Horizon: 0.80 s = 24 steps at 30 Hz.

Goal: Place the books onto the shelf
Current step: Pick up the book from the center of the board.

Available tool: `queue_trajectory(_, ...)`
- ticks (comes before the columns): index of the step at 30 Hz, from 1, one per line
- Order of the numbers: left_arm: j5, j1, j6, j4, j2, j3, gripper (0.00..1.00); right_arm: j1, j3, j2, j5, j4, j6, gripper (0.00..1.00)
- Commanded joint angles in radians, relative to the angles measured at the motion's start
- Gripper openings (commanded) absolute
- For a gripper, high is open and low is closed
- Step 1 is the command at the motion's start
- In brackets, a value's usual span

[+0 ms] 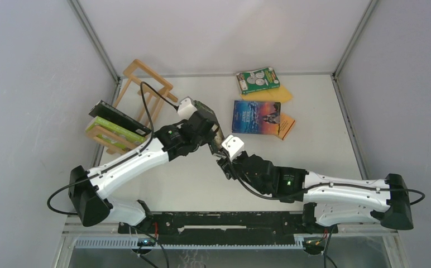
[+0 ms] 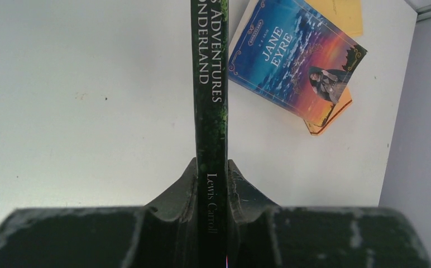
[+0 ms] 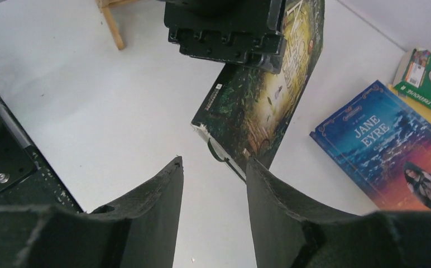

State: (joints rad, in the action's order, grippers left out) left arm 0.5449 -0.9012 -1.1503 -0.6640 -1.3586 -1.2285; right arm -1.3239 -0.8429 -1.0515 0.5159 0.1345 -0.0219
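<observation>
My left gripper (image 2: 211,167) is shut on the spine of a dark green book (image 2: 210,84) titled Adventures in Wonderland and holds it off the table at mid-table (image 1: 210,125). The right gripper (image 3: 214,162) is open with nothing between its fingers, just below that book's lower corner (image 3: 263,95). The light-wood shelf (image 1: 152,72) stands at the back left, holding a black book (image 1: 118,116) and a lime-green book (image 1: 113,129). A blue Jane Eyre book (image 1: 256,116) lies flat at centre right, over an orange book (image 1: 287,125).
A green book with white circles (image 1: 257,80) lies on a yellow book (image 1: 277,94) at the back, by the rear wall. Grey walls close in the table on the left, right and back. A shelf leg (image 3: 111,25) shows in the right wrist view.
</observation>
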Motion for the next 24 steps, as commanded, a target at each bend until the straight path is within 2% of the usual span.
queue_trajectory(1, -0.021, 0.010, 0.034, 0.035, 0.024, -0.080, 0.00, -0.017, -0.042, -0.034, 0.031, -0.078, -0.047, 0.53)
queue_trajectory(11, -0.051, 0.021, 0.055, 0.029, 0.046, -0.062, 0.00, -0.029, -0.108, -0.147, 0.062, -0.081, -0.055, 0.58)
queue_trajectory(20, -0.108, 0.022, 0.111, 0.070, 0.080, -0.031, 0.00, -0.011, -0.134, -0.235, 0.060, -0.089, -0.072, 0.58)
queue_trajectory(24, -0.135, 0.022, 0.111, 0.070, 0.083, -0.028, 0.00, -0.006, -0.136, -0.266, 0.115, -0.106, -0.095, 0.58)
